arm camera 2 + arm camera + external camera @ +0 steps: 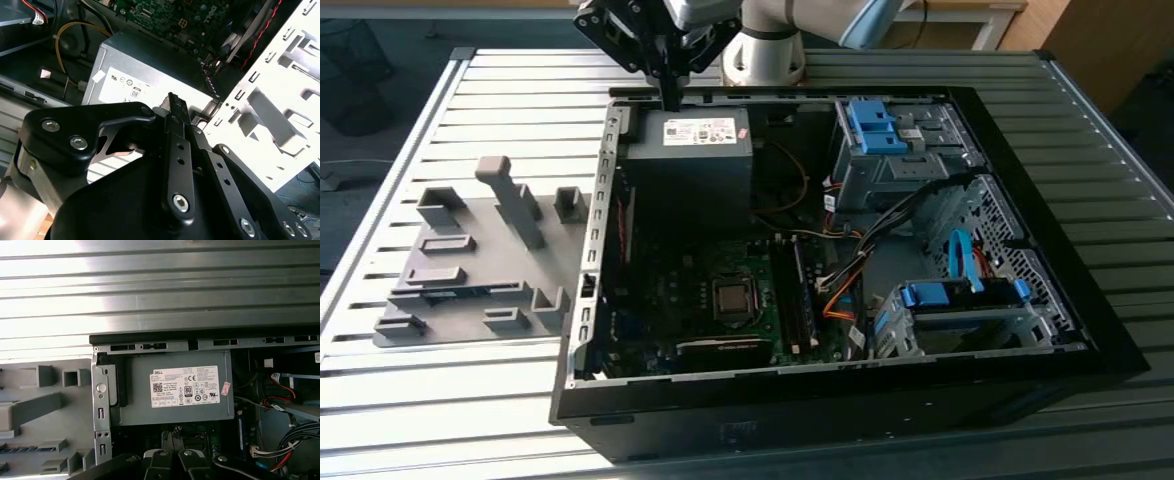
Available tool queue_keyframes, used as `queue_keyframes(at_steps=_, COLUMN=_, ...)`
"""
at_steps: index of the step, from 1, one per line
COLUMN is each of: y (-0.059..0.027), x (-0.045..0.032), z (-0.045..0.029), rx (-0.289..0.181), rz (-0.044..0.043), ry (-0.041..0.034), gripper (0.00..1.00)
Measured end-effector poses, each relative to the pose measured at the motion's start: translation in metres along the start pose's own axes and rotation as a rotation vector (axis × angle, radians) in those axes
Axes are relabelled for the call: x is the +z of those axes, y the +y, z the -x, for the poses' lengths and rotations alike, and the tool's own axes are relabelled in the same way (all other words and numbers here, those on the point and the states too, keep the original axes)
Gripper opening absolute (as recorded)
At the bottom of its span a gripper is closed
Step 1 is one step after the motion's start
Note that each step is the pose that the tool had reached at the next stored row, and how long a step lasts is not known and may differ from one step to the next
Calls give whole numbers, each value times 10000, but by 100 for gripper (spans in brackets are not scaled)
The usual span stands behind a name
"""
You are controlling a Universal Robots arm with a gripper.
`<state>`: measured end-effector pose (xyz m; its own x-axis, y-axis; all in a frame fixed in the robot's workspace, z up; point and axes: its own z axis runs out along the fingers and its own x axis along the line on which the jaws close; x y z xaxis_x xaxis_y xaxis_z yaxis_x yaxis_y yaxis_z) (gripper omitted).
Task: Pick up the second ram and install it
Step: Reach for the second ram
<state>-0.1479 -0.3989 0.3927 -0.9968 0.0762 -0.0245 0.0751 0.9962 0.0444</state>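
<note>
My gripper (670, 97) hangs above the back edge of the open computer case (1067, 300), over the grey power supply (687, 160). Its black fingers (176, 150) are pressed together, with nothing between them that I can see. Long dark memory sticks (797, 295) stand in the motherboard slots beside the processor socket (734, 298). A thin dark strip with bluish marks (454, 292) lies in a slot of the grey holder block (467, 260), on the exterior view's left. I cannot tell which of these is the second ram. The strip (25, 449) and the power supply (175, 387) appear in the first wrist view too.
The case lies on a ribbed metal table (454, 100). Blue drive brackets (874, 125) and cable bundles (847, 290) fill the case's side on the exterior view's right. A tall grey post (514, 200) rises from the holder block. The arm's base (767, 50) stands behind the case.
</note>
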Motion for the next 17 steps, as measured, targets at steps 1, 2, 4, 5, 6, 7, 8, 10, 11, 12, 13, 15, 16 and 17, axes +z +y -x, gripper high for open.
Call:
queue_keyframes(at_steps=1, y=0, x=0, z=-4, rx=0, rz=0, ry=0, gripper=11)
queue_keyframes(at_steps=2, y=-1, x=0, z=-8, rx=0, rz=-1, ry=1, gripper=11)
queue_keyframes(at_steps=4, y=-1, x=1, z=-17, rx=0, rz=0, ry=1, gripper=11)
queue_keyframes(at_steps=5, y=-2, x=1, z=-22, rx=0, rz=-1, ry=1, gripper=11)
queue_keyframes(at_steps=6, y=-2, x=1, z=-27, rx=0, rz=0, ry=0, gripper=11)
queue_keyframes(at_steps=7, y=-3, x=2, z=-32, rx=0, rz=0, ry=0, gripper=11)
queue_keyframes(at_steps=8, y=-3, x=2, z=-37, rx=0, rz=0, ry=0, gripper=11)
queue_keyframes(at_steps=10, y=-4, x=3, z=-48, rx=0, rz=0, ry=0, gripper=11)
queue_keyframes(at_steps=11, y=-4, x=2, z=-53, rx=0, rz=-1, ry=0, gripper=11)
queue_keyframes(at_steps=12, y=-5, x=3, z=-58, rx=0, rz=-1, ry=0, gripper=11)
queue_keyframes(at_steps=13, y=-5, x=3, z=-63, rx=0, rz=0, ry=0, gripper=11)
queue_keyframes(at_steps=15, y=-6, x=3, z=-74, rx=0, rz=0, ry=0, gripper=11)
queue_keyframes(at_steps=16, y=-6, x=4, z=-79, rx=0, rz=-1, ry=0, gripper=11)
queue_keyframes(at_steps=17, y=-7, x=4, z=-85, rx=0, rz=-1, ry=0, gripper=11)
